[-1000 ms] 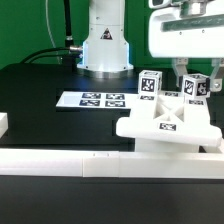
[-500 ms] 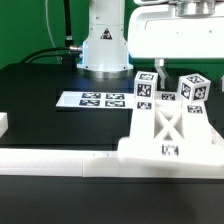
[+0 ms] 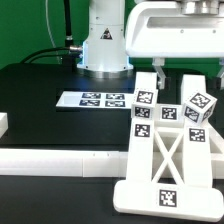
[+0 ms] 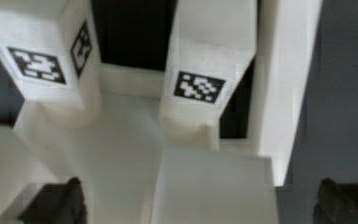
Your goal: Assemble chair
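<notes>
And there is the matte white blocky plastic chair assembly [image 3: 172, 150], right at the front of the exterior view on its right side, tipped toward the camera. Its cross-braced panel leans forward with one square black-and-white tag low on its front edge, and its lower edge hangs out past the long low white border wall [image 3: 60, 162]. Two tagged posts rise behind the panel, each with marker squares on its faces, and the right-hand cube sits tilted.

Up close in the wrist view, two white bars of the chair [image 4: 194, 120] run side by side, each with a tag. The tool's two dark fingertips [image 4: 51, 203] stand at either side, spread wide with nothing clamped between them; whether a pad touches the plastic cannot be told.

Above the chair hangs the tool [image 3: 185, 75], released, under the glossy white robot arm [image 3: 175, 30]. Further back on the black counter [image 3: 40, 90] lies the thin flat white marker board [image 3: 92, 100], its right end reaching right up to the chair in the exterior view, near the arm's white base [image 3: 105, 45].
</notes>
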`<state>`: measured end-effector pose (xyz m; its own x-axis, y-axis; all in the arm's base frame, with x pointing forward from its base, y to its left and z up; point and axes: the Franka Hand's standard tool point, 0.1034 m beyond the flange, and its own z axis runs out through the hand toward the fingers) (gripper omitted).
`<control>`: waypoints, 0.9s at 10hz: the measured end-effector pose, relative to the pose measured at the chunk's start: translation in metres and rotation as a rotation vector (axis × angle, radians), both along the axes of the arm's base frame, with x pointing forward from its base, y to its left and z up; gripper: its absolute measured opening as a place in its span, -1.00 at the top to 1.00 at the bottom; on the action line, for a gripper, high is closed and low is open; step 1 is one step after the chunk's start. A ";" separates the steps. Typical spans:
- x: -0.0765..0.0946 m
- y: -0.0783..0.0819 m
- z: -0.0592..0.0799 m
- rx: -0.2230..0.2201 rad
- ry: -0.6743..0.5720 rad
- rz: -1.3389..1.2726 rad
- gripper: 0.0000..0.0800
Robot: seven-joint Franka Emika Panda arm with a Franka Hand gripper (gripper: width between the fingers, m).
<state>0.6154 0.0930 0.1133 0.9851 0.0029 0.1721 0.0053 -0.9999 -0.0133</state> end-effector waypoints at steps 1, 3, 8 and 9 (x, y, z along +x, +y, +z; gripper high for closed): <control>0.003 0.002 0.005 0.002 -0.001 0.006 -0.62; 0.008 -0.004 0.023 0.019 0.018 -0.021 -0.62; 0.005 -0.027 0.029 0.023 -0.005 -0.063 -0.62; 0.000 -0.024 0.024 0.021 -0.001 -0.060 -0.62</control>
<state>0.6156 0.0691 0.1371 0.9832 -0.0599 0.1726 -0.0547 -0.9979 -0.0346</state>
